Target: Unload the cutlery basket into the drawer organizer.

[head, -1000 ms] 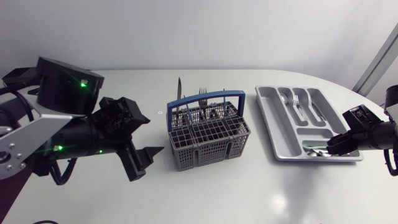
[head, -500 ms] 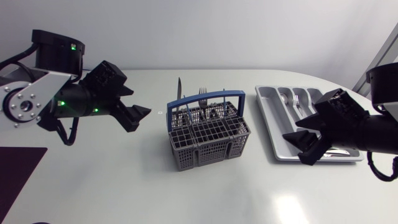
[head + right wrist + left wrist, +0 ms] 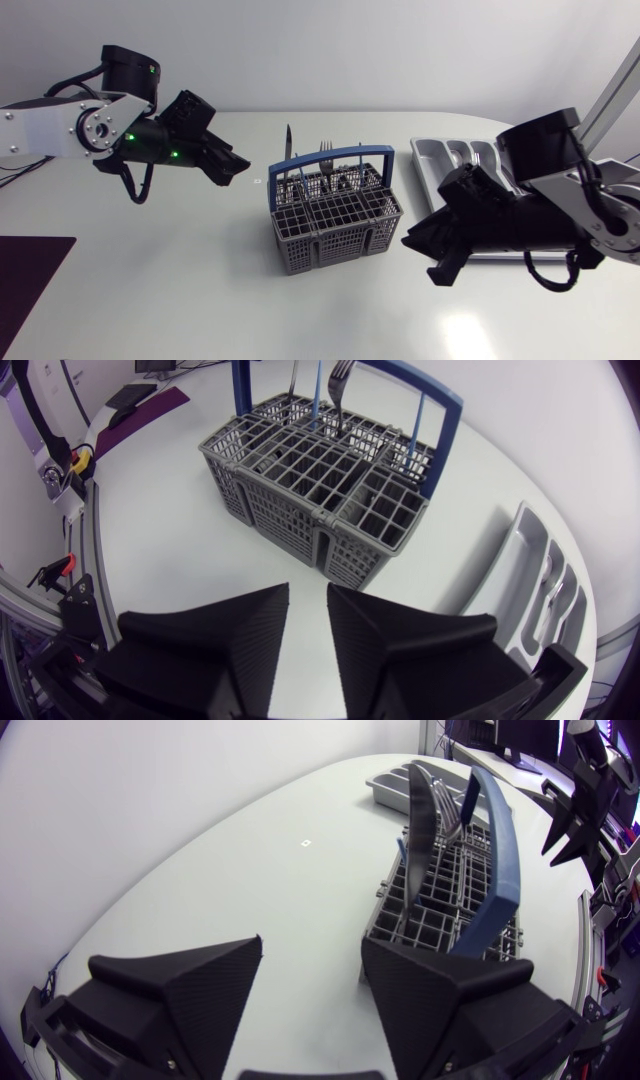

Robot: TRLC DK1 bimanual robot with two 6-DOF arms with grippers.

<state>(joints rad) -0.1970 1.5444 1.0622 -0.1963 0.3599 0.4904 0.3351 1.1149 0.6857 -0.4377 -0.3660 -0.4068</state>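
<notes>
Partly unloaded. Basket sits at frame centre on the bench, with a knife, a fork and more inside. Organizer at right has some cutlery. Left end effector is wide open and empty; right end effector is barely parted and empty.

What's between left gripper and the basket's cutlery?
Nothing on the white table between the open left gripper and the grey plastic grid basket; its blue arched handle runs beside the upright steel knife and fork.

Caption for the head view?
Left gripper and right gripper flank the cutlery basket, knife and fork upright inside; drawer organizer at right.
</notes>
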